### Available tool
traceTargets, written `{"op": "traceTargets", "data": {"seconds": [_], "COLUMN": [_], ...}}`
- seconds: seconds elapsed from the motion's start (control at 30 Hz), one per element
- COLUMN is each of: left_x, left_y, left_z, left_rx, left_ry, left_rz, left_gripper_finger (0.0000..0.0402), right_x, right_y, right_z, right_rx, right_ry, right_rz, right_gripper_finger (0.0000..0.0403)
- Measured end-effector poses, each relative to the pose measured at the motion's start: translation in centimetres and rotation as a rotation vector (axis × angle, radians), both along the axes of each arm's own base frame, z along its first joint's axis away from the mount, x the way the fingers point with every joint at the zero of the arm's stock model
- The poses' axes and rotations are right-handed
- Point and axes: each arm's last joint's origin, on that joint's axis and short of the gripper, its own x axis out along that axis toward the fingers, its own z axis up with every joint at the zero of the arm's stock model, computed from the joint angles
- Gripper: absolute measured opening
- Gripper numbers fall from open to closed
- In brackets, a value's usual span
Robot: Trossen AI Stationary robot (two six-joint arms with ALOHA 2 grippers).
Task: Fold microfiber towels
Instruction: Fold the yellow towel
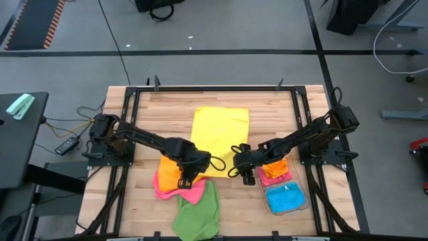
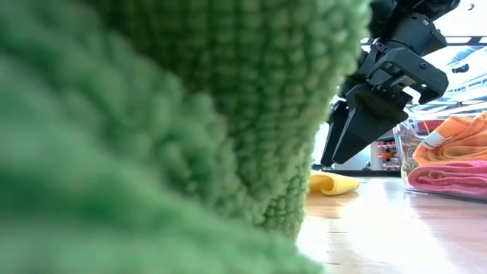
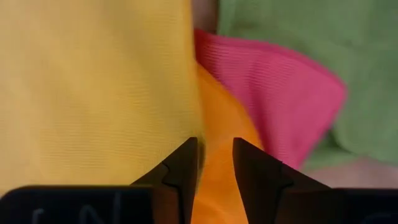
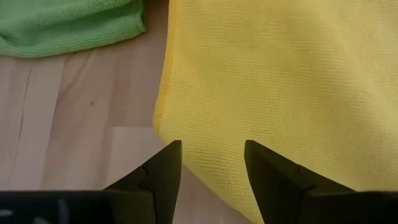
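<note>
Over a slatted wooden table (image 1: 221, 194), I work both arms at the near edge of a yellow towel (image 1: 220, 131) spread flat at centre. My left gripper (image 1: 189, 175) sits low at that towel's near left corner, where it meets an orange towel (image 1: 168, 173) lying on a pink towel (image 1: 190, 195); my left fingers (image 3: 181, 171) stand only narrowly apart, one at the yellow edge and the other over orange cloth, and I cannot tell whether any fabric is pinched between them. My right gripper (image 1: 248, 173) hovers at the yellow towel's near right corner, fingers (image 4: 160, 174) spread apart and holding nothing, the corner lying between them on bare wood. A green towel (image 1: 198, 215) lies crumpled at the table's near edge, just beside the pink one. To my right, a clear plastic bin (image 1: 286, 199) holds a blue towel (image 1: 285, 196), with folded orange and pink cloths stacked at its far end.
</note>
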Motion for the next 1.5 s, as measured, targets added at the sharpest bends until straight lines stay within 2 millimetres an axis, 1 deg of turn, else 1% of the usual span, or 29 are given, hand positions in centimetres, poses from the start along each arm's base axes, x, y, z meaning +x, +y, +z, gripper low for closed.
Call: {"op": "traceTargets", "data": {"seconds": [0.2, 0.27, 0.43, 0.67, 0.73, 0.83, 0.87, 1.0, 1.1, 1.17, 1.27, 1.4, 1.5], "left_x": [-0.8, -1.1, -1.6, -1.6, -1.7, -1.7, -1.7, -1.3, -1.2, -1.1, -1.2, -1.1, -0.9], "left_y": [-1.0, -1.4, -2.1, -2.1, -2.1, -2.1, -2.1, -2.2, -2.2, -2.2, -2.2, -2.3, -2.2], "left_z": [-0.3, -0.3, -0.3, -0.3, -0.3, -0.3, -0.3, 0.5, 0.9, 1.4, 1.9, 2.5, 2.7], "left_rx": [0.269, 0.321, 0.326, 0.309, 0.307, 0.306, 0.305, 0.293, 0.295, 0.295, 0.3, 0.296, 0.276], "left_ry": [-0.012, -0.002, 0.018, 0.035, 0.041, 0.043, 0.046, 0.026, 0.034, 0.033, 0.049, 0.057, 0.052], "left_rz": [-0.13, -0.153, -0.147, -0.048, -0.033, -0.023, -0.018, 0.019, 0.018, 0.019, 0.016, 0.015, 0.019], "left_gripper_finger": [0.0112, 0.0112, 0.011, 0.0092, 0.0075, 0.0024, 0.0014, 0.0021, 0.0022, 0.0014, 0.0008, 0.0023, 0.0027], "right_x": [0.1, 0.2, 0.2, 0.3, 0.4, 0.4, 0.3, 0.1, 0.0, 0.0, 0.2, 0.8, 1.2], "right_y": [0.0, 0.1, 0.3, 0.3, 0.3, 0.6, 0.8, 1.7, 2.9, 3.7, 4.6, 5.5, 5.6], "right_z": [0.1, 0.2, 0.2, 0.3, 0.3, 0.4, 0.4, 0.5, 0.4, -0.2, -1.6, -2.6, -3.4], "right_rx": [0.003, 0.009, 0.003, 0.007, 0.012, 0.006, -0.007, -0.093, -0.139, -0.159, -0.177, -0.261, -0.321], "right_ry": [-0.011, -0.026, -0.033, -0.049, -0.056, -0.064, -0.067, -0.1, -0.13, -0.136, -0.121, -0.096, -0.078], "right_rz": [0.0, -0.003, 0.015, 0.017, 0.019, 0.033, 0.035, 0.047, 0.072, 0.087, 0.1, 0.114, 0.112], "right_gripper_finger": [0.0183, 0.0183, 0.0183, 0.0183, 0.0183, 0.0183, 0.0183, 0.0183, 0.0183, 0.0183, 0.0183, 0.0183, 0.0184]}}
